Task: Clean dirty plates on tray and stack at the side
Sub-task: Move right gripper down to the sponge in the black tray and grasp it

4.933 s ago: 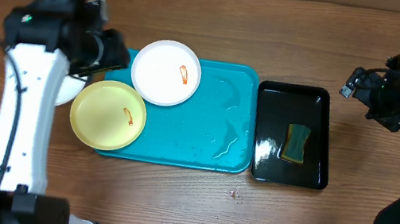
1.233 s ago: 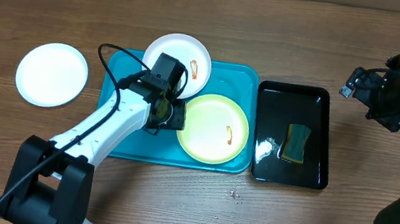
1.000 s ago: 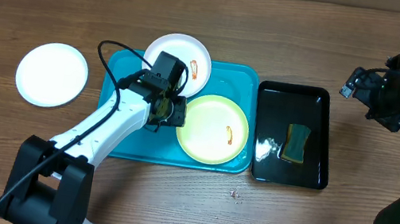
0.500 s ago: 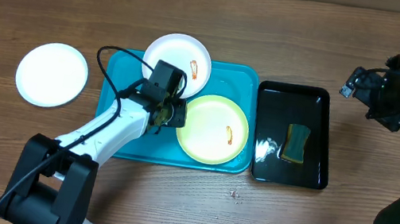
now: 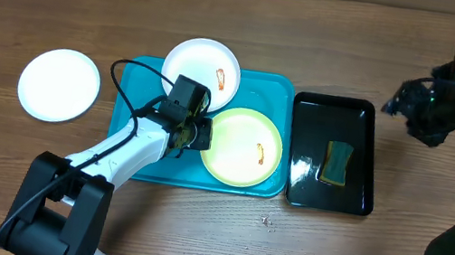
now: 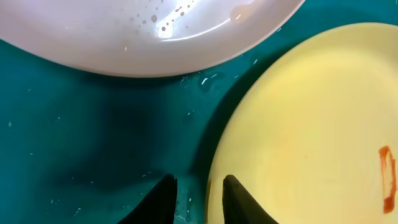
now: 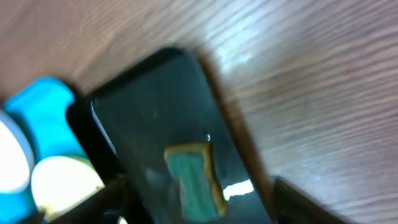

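Two smeared plates [image 5: 193,67] lie on the tray [image 5: 256,91], and the left rim of the yellow-green plate [image 5: 237,152] sits between the narrowly parted fingers [image 6: 165,202] of the left end effector [image 6: 199,186], the nearer arm.

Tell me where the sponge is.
In the overhead view, the sponge lies in the black tray, just right of the turquoise tray, on the robot's right side.

Turquoise tray [image 5: 255,95]: wet, lying flat. Yellow-green plate [image 5: 237,152], with an orange smear, sits in its near-right part. Smeared white plate [image 5: 195,72] overhangs the far rim. Clean white plate [image 5: 58,84] lies off the tray, well to its left.
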Motion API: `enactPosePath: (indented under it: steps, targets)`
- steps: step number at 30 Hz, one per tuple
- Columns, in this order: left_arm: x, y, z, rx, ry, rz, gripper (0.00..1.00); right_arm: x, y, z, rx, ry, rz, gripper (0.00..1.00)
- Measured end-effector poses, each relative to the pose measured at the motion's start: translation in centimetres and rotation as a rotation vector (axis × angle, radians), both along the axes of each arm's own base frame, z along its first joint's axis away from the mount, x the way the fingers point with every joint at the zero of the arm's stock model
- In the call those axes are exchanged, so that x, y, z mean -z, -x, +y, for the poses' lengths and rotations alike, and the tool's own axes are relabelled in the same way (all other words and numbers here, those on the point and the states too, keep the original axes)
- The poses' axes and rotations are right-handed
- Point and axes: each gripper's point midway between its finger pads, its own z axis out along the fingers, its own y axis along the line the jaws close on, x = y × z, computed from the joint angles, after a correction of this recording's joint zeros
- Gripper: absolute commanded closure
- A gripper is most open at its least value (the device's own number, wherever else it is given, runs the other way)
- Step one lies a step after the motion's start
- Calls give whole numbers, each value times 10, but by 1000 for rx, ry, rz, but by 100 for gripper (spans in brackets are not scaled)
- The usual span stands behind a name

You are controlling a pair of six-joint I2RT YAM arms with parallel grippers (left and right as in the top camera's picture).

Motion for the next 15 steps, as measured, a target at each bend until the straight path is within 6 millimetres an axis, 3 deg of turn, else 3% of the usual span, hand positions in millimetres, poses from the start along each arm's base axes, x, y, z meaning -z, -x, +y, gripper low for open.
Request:
enactPosePath:
  steps: [3,9,12,15]
  targets:
    - [0,0,-1,3,5,2,79,2,11,21,-67,-6,46,55]
    - [1,3,0,3,3,12,72,7,39,73,-228,111,145,42]
    - [2,4,0,4,2,17,79,9,51,87,-278,189,176,39]
    - [3,6,0,5,3,20,78,10,54,92,-295,234,179,39]
